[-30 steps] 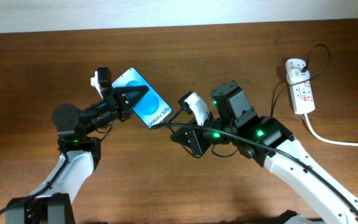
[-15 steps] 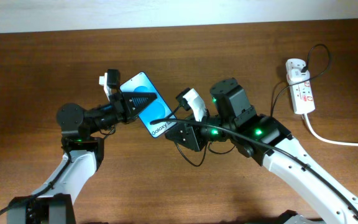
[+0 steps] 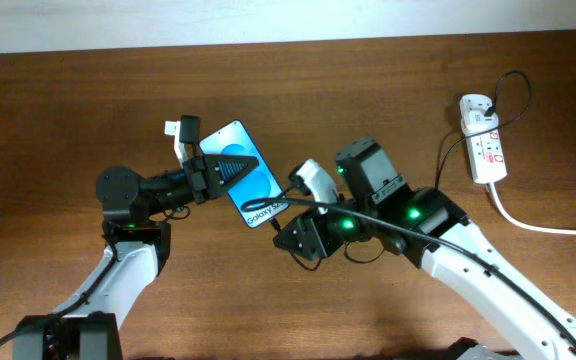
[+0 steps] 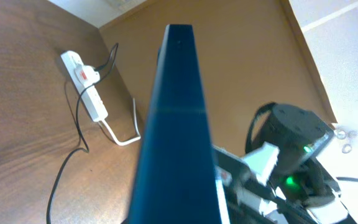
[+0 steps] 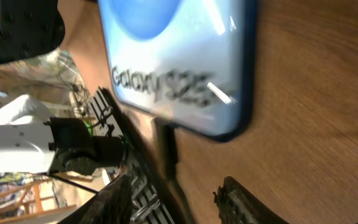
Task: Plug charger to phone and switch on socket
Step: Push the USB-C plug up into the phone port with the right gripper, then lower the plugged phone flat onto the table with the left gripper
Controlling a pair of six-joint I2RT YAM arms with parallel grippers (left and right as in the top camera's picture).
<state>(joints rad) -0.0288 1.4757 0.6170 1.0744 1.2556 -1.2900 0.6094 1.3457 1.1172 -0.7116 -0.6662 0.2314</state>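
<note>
While the phone hangs tilted above the bench, clamped across its upper half by the left tool, its long axis runs down from that grip toward the right arm. The lettered short edge is the free end. Just off that edge, in line with the axis, sits the plug tip of the charger. In the right wrist view it meets the phone's rim or stops just short, and I cannot tell whether it has entered the port. The right tool lies beyond the plug from the phone, partly open around the charger with the tip jutting out between its fingers. The coming move therefore looks like a short push straight along the phone's length, with the left tool bracing it. A sideways offset would likely scrape the tip along the rim. Well beyond the right arm from the phone lies the socket, a white plug block seated at its far end and the thick white cord trailing away. The right arm is the nearer one to its switch. No other receptacle shows.
</note>
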